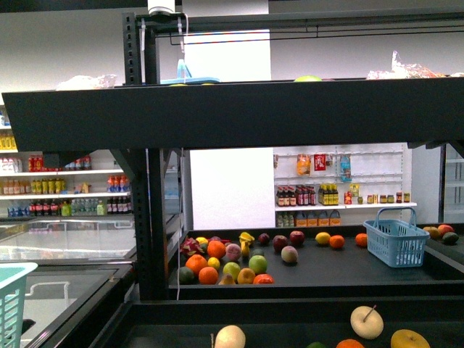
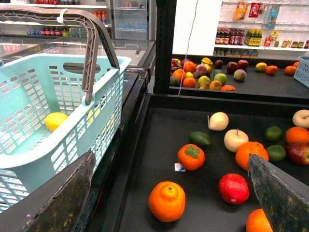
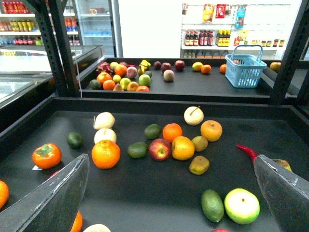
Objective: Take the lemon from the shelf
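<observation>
We judge the task nearly done: the lemon (image 2: 55,121) lies in the mint basket (image 2: 29,154), off the shelf (image 2: 154,159). Both the left gripper (image 2: 169,203) and right gripper (image 3: 169,203) hang released, grasping nothing.

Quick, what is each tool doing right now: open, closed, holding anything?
Left tool: open, empty, above the shelf beside the basket with the lemon in it.
Right tool: open, empty, above the fruit.
</observation>
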